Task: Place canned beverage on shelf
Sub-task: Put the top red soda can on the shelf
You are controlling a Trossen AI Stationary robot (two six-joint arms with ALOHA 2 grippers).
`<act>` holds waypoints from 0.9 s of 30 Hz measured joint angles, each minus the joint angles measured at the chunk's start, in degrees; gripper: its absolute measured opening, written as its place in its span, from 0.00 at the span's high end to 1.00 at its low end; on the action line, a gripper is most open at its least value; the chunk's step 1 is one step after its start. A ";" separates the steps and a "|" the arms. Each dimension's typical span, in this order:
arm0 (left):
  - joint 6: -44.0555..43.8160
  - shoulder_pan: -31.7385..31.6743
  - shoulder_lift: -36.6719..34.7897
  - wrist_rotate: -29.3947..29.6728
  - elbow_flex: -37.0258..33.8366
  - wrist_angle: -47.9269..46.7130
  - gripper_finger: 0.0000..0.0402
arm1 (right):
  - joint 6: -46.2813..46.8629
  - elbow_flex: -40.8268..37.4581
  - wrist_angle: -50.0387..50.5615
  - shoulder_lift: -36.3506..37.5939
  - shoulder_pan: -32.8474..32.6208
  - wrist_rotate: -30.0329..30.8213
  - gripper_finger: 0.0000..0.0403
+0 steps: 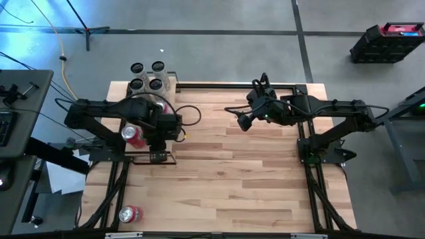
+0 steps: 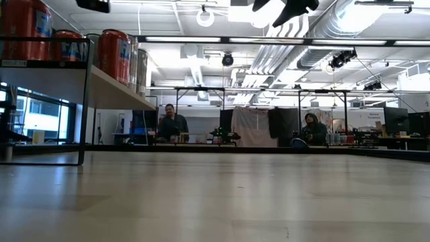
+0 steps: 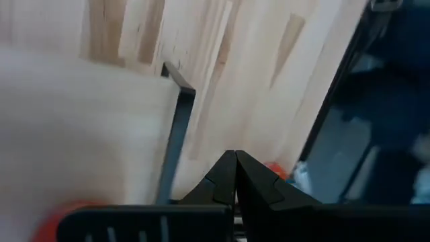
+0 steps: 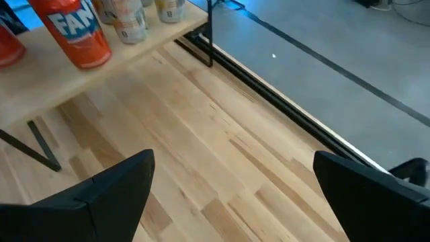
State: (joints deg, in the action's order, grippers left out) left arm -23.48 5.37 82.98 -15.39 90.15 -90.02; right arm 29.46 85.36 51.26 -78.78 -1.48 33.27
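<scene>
The left gripper (image 1: pixel 159 157) is kept pinched shut and empty above the shelf (image 1: pixel 174 85), near its front end; a red can (image 1: pixel 133 136) is seen standing on the board beside it, probably already shelved; another can (image 1: pixel 129 214) is left standing at the table's (image 1: pixel 232 179) near-left corner, likely next; the right gripper (image 1: pixel 243 123) is held spread wide, empty, mid-table, waiting.
</scene>
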 joint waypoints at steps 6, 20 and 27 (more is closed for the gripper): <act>-21.39 2.07 -2.63 0.79 0.01 -0.02 1.00 | -4.83 0.00 -0.06 0.00 0.51 4.76 0.03; -72.71 29.55 -8.46 23.92 0.02 -0.03 1.00 | -19.94 0.00 -5.67 0.00 6.85 0.73 0.03; -85.04 38.99 -8.81 38.50 -0.55 -0.03 1.00 | -23.99 0.71 -8.62 -0.01 9.61 0.64 0.03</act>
State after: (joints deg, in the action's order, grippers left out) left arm -108.52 44.36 74.17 23.11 89.59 -90.04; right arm 5.47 86.07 42.64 -78.79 8.13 33.91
